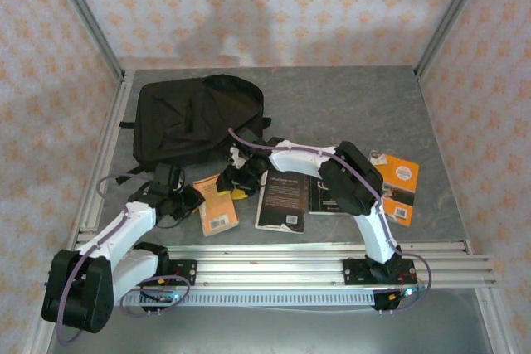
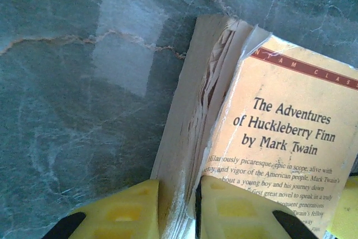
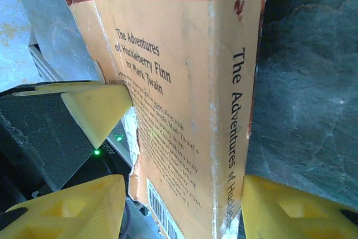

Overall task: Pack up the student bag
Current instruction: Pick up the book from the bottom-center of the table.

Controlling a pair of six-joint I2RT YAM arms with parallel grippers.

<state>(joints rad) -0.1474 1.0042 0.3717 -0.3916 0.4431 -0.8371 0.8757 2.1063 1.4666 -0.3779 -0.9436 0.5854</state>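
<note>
The student bag [image 1: 197, 118], a large black backpack, lies flat at the back left of the table. In front of it is a worn orange paperback, The Adventures of Huckleberry Finn [image 1: 217, 207] [image 2: 279, 132] [image 3: 184, 82]. My left gripper [image 1: 191, 201] [image 2: 179, 212] is at the book's page edge. My right gripper [image 1: 236, 178] [image 3: 182, 211] straddles the book from the other side. One of its fingers [image 3: 291, 208] sits against the spine, and the other [image 3: 72, 205] stands a sliver off the back cover. The book is flat on the table.
Two black-covered books [image 1: 282, 196] [image 1: 325, 196] lie side by side right of the orange one. Another orange book [image 1: 398, 188] rests at the far right. Metal frame posts edge the grey table [image 1: 348, 105], and a rail [image 1: 315, 259] runs along the near edge.
</note>
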